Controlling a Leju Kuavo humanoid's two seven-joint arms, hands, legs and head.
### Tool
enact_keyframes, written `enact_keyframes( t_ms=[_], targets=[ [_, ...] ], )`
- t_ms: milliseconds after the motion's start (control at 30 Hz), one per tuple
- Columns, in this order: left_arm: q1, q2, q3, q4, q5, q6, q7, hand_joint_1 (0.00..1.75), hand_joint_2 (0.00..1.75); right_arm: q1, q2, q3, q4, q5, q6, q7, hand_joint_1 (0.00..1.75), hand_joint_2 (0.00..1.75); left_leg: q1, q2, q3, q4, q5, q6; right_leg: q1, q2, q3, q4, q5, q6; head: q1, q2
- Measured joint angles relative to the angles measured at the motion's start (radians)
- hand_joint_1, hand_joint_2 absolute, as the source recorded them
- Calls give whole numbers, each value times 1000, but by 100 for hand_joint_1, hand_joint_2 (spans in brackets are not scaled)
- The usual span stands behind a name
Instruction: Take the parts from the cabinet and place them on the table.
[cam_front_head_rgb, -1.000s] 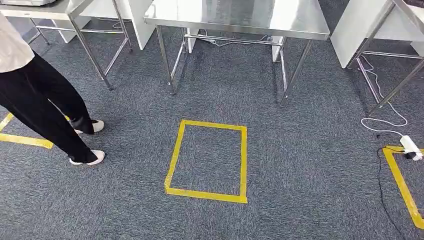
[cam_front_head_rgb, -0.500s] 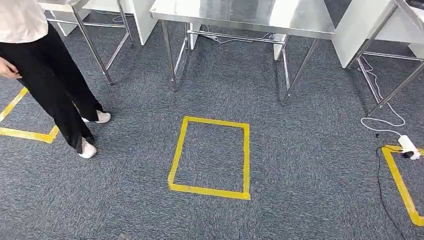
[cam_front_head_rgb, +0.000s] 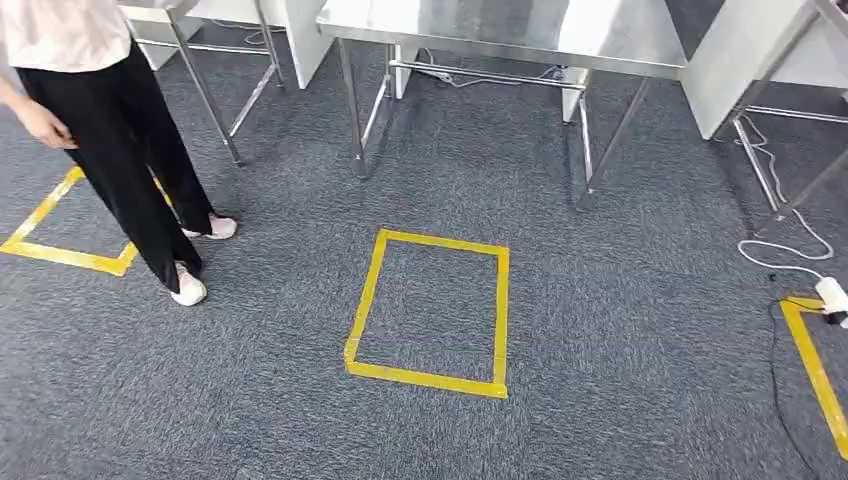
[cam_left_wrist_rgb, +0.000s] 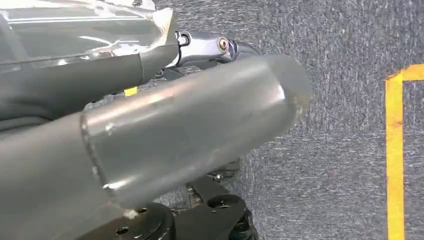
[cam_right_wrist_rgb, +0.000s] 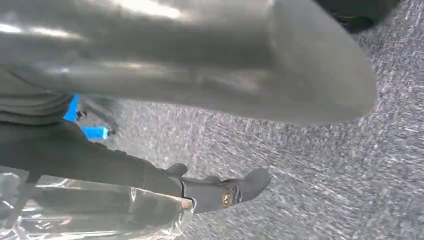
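The left hand (cam_left_wrist_rgb: 150, 115) comes in beside its thick grey thumb (cam_left_wrist_rgb: 200, 120), and its dark fingers (cam_left_wrist_rgb: 210, 47) lie open along a grey piece of the hand in crinkled clear plastic. The fingers are narrow and hold nothing, while the thumb stands a little apart from them; whether the thumb touches the plastic I cannot tell. The right hand (cam_right_wrist_rgb: 175, 75) is much the same: its dark fingers (cam_right_wrist_rgb: 220, 192) reach out nearly straight and lie along a grey piece of the hand, also in clear plastic, and hold nothing. The big blurred thumb stands off on the other side, with carpet showing between, and a small blue piece (cam_right_wrist_rgb: 92, 132) shows near the fingers' base. Both hands are therefore open and empty, over the grey carpet (cam_front_head_rgb: 620, 300), not on the steel table (cam_front_head_rgb: 500, 30), which stands at the top middle of the head view. A yellow tape square (cam_front_head_rgb: 425, 378) lies at the frame's centre, just below the table. A person (cam_front_head_rgb: 120, 130) in black trousers stands at the upper left, beside another tape mark (cam_front_head_rgb: 60, 255). At the right edge, a white cable (cam_front_head_rgb: 790, 245) runs to a white plug block (cam_front_head_rgb: 832, 295).
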Motion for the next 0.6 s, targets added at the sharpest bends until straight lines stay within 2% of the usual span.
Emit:
enact_keyframes(
  t_ms=[100, 133, 167, 200, 233, 267, 300, 333, 367, 400, 433, 467, 500, 533, 567, 600],
  targets=[
    [2, 0, 0, 0, 0, 0, 0, 0, 0, -1, 1, 1, 0, 3, 3, 0, 0, 0, 7, -9, -2, -7, 10, -21, 9, -12, -3, 6, 7, -18, -1, 0],
    [3, 0, 0, 0, 0, 1, 0, 0, 0, -2, 2, 1, 0, 3, 3, 0, 0, 0, 9, -13, -7, -2, 10, -26, -11, -20, -3, -2, 16, -31, 0, 0],
    [3, 2, 0, 0, 2, 2, 0, 0, 0, -3, 3, 2, 0, 3, 5, 0, 0, 0, 11, 5, -18, 20, -10, -29, -10, -29, 5, -2, 20, -36, -2, 0],
    [3, 2, 0, 0, 2, 2, 0, 0, 0, -3, 3, 3, 0, 4, 6, 0, 0, 0, 12, 20, -42, 72, -56, -32, -9, -33, 1, -2, 23, -53, -7, 0],
    [3, 1, 0, 0, 2, 2, 0, 0, 0, -1, 4, 3, 0, 4, 6, 0, 0, 0, 13, 24, -77, 156, -107, -38, -6, -43, -3, -2, 24, -54, -8, 0],
    [3, 1, 0, 0, 2, 2, 0, 0, 0, 1, 5, 3, 0, 4, 6, 0, 0, 0, 14, 25, -112, 234, -143, -42, -3, -52, -5, -1, 25, -56, -7, 0],
    [4, 1, 0, 0, 2, 2, 0, 0, 0, 2, 4, 3, 0, 4, 6, 0, 0, 0, 15, 26, -136, 293, -161, -46, -1, -61, -7, -1, 26, -57, -8, 0],
    [6, 1, 0, 0, 2, 2, 0, 0, 0, 2, 4, 4, 0, 4, 7, 0, 0, 0, 17, 27, -139, 308, -154, -48, 1, -70, -8, -1, 26, -57, -7, 0],
    [7, 1, 0, 0, 2, 2, 0, 0, 0, 1, 4, 5, 0, 4, 7, 0, 0, 0, 17, 31, -120, 275, -129, -48, 2, -78, -7, 0, 26, -57, -8, 0],
    [7, 2, 0, 0, 2, 3, 0, 0, 0, 0, 5, 6, 0, 4, 7, 0, 0, 0, 17, 39, -80, 206, -92, -47, 2, -85, -5, 0, 25, -56, -8, 0],
    [7, 3, 0, 0, 2, 3, 0, 0, 0, -1, 5, 8, 0, 4, 7, 0, 0, 0, 17, 56, -24, 105, -49, -44, 2, -92, -3, 0, 23, -55, -8, 0],
    [6, 3, 0, 0, 2, 3, 0, 0, 0, -1, 5, 9, 0, 4, 8, 0, 0, 0, 16, 93, 20, 26, -26, -38, 5, -99, -1, 1, 22, -53, -9, 0],
    [3, 3, 0, 0, 2, 3, 0, 0, 0, -1, 5, 10, 0, 4, 8, 0, 0, 0, 9, 101, 28, 4, -33, -32, 19, -104, -5, 6, 16, -44, -8, 0],
    [3, 3, 0, 0, 2, 3, -1, 0, 0, -1, 5, 11, 0, 4, 8, 0, 0, 0, 9, 89, 23, 3, -30, -23, 18, -110, -5, 5, 16, -42, -2, 0],
    [4, 3, 0, 0, 2, 3, -1, 0, 0, -1, 5, 11, 0, 4, 8, 0, 0, 0, 7, 83, 19, 4, -29, -19, 19, -117, -6, 5, 16, -40, -1, 0],
    [6, 3, 0, 0, 2, 3, -1, 0, 0, -2, 5, 13, 0, 4, 8, 0, 0, 0, 2, 73, 15, 4, -28, -13, 19, -125, -6, 2, 18, -35, -1, 0]
  ],
)
